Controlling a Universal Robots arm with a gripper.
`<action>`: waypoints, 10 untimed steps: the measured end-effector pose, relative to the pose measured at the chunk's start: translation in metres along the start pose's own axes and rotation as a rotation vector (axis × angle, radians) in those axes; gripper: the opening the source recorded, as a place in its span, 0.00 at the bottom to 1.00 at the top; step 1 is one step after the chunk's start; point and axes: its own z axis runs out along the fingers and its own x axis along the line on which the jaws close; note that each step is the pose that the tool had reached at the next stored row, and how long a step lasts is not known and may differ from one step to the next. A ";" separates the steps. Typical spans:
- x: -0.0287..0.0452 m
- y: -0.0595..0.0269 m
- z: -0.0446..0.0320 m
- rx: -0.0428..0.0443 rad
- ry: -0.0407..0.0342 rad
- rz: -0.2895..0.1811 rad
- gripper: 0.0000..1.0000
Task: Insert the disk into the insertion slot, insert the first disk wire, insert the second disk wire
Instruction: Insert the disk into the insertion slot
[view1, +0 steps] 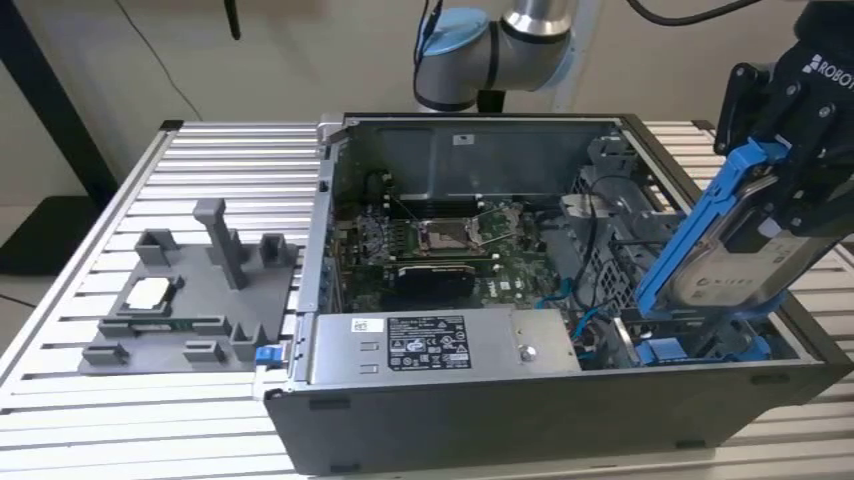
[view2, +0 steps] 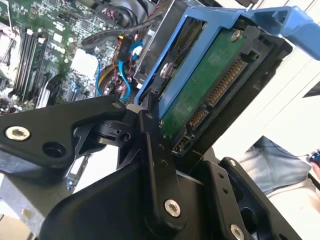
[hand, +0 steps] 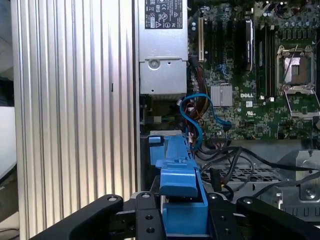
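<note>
We log the gripper (view1: 785, 185) clamped on the disk (view1: 721, 262), tilted above the slot (view1: 674, 350), not yet seated; both wire insertions remain.

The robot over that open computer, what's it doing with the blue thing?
The robot's tool is clamped on the disk, a silver hard drive in a blue carrier. It holds the disk tilted over the exterior view's right end of the open computer case, with the disk's lower end close above the insertion slot. The disk is not seated in the slot yet, and its connectors are bare in the second wrist view.
</note>
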 end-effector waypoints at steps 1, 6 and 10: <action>0.0000 0.0000 0.0010 0.0000 0.0003 0.000 0.33; 0.0000 -0.0003 0.0063 0.0000 0.0012 0.003 0.33; -0.0001 -0.0005 0.0107 0.0000 0.0014 0.005 0.33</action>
